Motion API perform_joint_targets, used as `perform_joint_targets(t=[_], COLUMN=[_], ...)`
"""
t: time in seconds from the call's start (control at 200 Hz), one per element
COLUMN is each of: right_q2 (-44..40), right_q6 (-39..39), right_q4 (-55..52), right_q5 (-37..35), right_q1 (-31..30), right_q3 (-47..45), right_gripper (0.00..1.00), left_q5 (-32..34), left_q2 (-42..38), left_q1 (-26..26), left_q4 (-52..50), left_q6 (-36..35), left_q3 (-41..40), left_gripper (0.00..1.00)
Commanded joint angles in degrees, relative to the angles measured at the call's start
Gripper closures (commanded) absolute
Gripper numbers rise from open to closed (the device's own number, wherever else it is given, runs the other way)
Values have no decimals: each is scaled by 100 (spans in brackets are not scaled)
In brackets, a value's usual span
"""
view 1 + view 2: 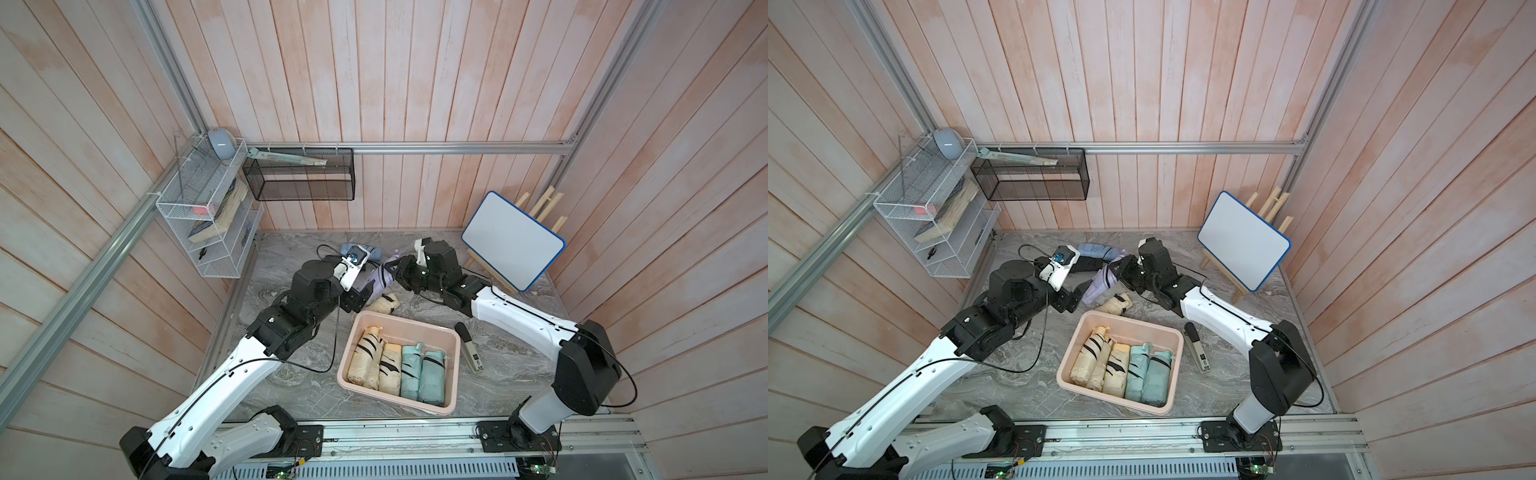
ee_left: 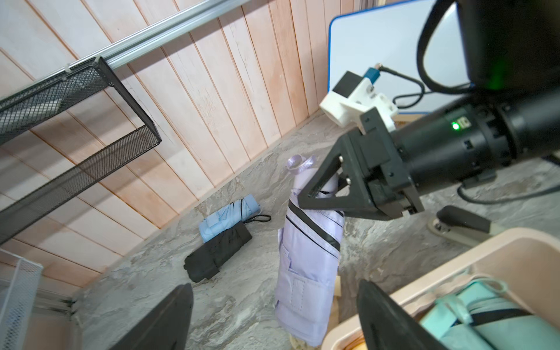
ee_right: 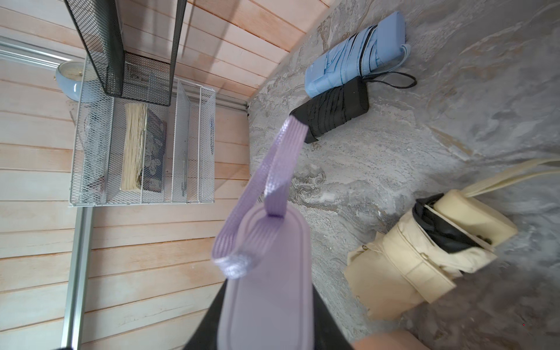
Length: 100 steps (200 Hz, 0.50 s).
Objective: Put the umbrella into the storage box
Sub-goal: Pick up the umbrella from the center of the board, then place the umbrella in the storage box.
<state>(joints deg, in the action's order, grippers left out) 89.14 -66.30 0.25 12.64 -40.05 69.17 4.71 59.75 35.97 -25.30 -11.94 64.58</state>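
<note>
Right fingers [image 2: 333,206] pinch the folded lilac fabric umbrella [image 2: 309,257], held just beyond the pale pink plastic storage box [image 1: 405,321]; left fingers [image 2: 169,321] spread wide

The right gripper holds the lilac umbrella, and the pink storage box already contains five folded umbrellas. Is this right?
Yes, five: both top views show five in the storage box. The right gripper does hold the lilac umbrella.
</note>
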Motion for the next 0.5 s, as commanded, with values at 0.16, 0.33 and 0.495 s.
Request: perform_joint_targets(t=[0.16,0.33,0.495], right_q2=[-1255,-1767,-1963], right_q6=[1064,1346,1593], right_q4=[-1298,-1910,-2382], right_q5=[128,425,554], right_q1=[68,31,-171], right_q3=[-353,-634,-790], right_gripper=[83,84,85], left_q5=[-579,-1036,-1434], left_q2=[-103,-79,-1], left_q1=[-229,-366,-437], left_q4=[-735,-1122,-1366], left_q6=[2182,3450,4160], left_q3=[-6,-295,-550], left_gripper=[13,16,18])
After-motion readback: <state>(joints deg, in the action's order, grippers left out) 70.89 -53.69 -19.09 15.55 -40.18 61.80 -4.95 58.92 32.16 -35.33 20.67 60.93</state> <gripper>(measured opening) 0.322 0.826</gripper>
